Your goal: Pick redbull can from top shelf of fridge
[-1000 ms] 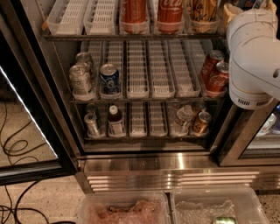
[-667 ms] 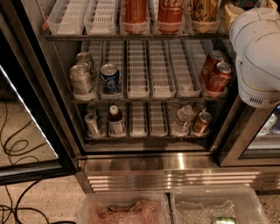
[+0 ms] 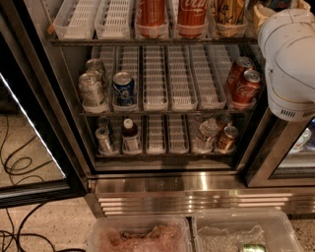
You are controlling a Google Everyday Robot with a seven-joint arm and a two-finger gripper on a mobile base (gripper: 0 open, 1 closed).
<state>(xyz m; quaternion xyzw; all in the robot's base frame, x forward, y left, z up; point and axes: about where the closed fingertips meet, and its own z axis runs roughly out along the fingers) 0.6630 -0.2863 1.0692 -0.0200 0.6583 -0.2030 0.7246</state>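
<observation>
fridge (image 3: 197, 183) door open | top shelf (image 3: 147, 42): white lane trays (image 3: 78, 19), two cola cans (image 3: 192, 15), a gold can (image 3: 230, 10), all cut off up top | white arm (image 3: 290, 59) bent across the top-right corner | end effector (image 3: 266, 12) tucked behind it at the shelf's right end, we can't tell its state | redbull can: we can't pick it out, that corner's hidden

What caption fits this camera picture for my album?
Open fridge with cans, white robot arm at right, gripper out of view.
</observation>
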